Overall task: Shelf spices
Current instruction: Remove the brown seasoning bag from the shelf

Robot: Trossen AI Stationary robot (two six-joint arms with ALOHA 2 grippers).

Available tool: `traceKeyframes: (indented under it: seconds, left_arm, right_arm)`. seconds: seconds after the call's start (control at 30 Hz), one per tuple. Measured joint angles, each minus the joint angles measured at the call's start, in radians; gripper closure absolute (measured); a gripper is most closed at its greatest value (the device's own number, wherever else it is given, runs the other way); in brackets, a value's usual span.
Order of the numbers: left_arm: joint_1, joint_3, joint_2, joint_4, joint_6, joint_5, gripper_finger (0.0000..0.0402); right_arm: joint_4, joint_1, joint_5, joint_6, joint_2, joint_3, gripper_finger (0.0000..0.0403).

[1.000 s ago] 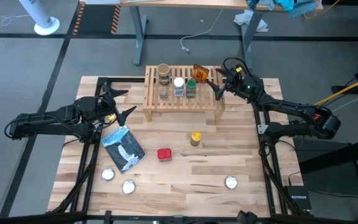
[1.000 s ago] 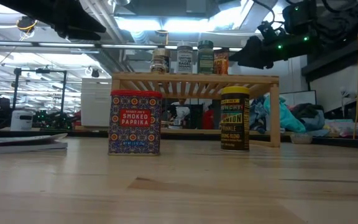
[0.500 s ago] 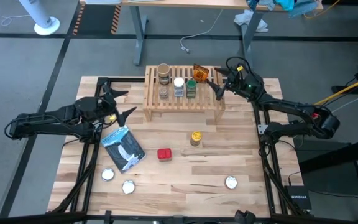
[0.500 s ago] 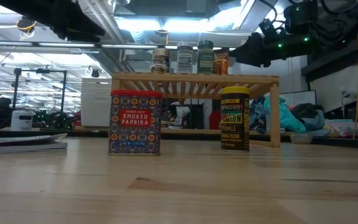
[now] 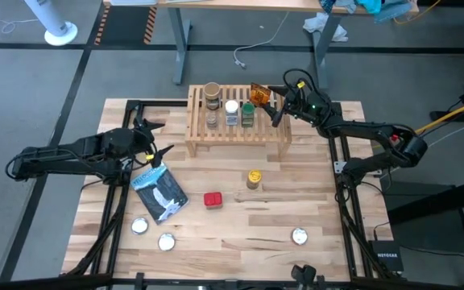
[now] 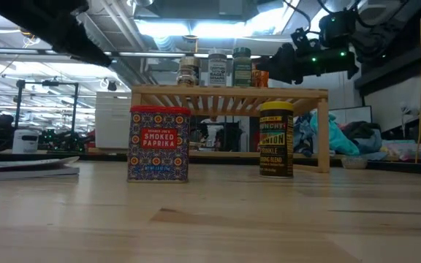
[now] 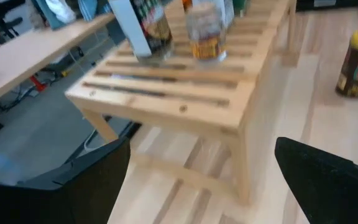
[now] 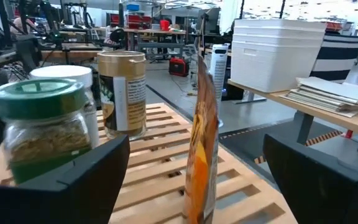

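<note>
Orange packet (image 8: 202,149) stands between open right jaws.

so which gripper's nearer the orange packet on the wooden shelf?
Right. The right gripper is open beside the orange packet on the shelf; the left gripper is open past the shelf's other end.

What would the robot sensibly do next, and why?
Probably close the open right pincer on the orange packet: the packet stands between its jaws, still unheld on the shelf.
</note>
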Motion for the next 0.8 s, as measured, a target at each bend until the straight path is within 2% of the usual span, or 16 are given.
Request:
traceKeyframes:
  seconds: [0.5,0.8]
  left_arm:
    - [0.0,0.0,0.0,-0.033,0.0,0.0,0.0008]
    - [0.0,0.0,0.0,-0.032,0.0,0.0,0.0008]
  right_arm:
    - [-0.003,0.0,0.0,0.0,0.025,0.032,0.0029]
    - [0.0,0.0,0.001,0.0,0.086,0.032,0.003]
